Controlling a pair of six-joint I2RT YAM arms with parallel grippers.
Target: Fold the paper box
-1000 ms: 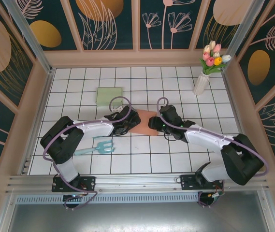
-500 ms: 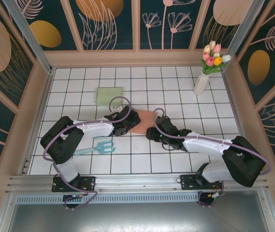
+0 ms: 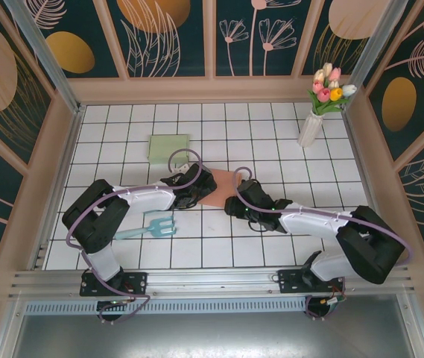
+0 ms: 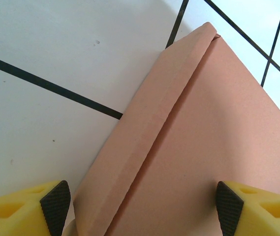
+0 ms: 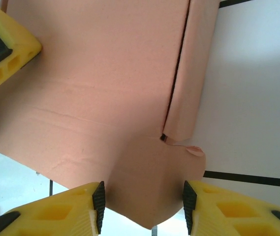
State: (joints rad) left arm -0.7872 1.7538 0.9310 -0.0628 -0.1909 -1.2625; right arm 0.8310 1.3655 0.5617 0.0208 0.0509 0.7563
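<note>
The paper box is a flat pink sheet of card lying on the white tiled table between both arms. In the left wrist view the box shows one side flap folded over along a crease. My left gripper is open, its fingers straddling the box's left part without squeezing it. My right gripper is at the box's near right corner. In the right wrist view a pointed end flap sits between the two pads of the right gripper, which touch it on both sides. The left gripper's yellow finger rests on the sheet.
A pale green pad lies behind the left arm. A teal toy rake lies near the left arm's elbow. A white vase of tulips stands at the back right. Wooden walls enclose the table.
My right gripper has moved nearer, from the box's right edge to its near right corner, and its jaws have narrowed onto the end flap. The left arm has stayed put.
</note>
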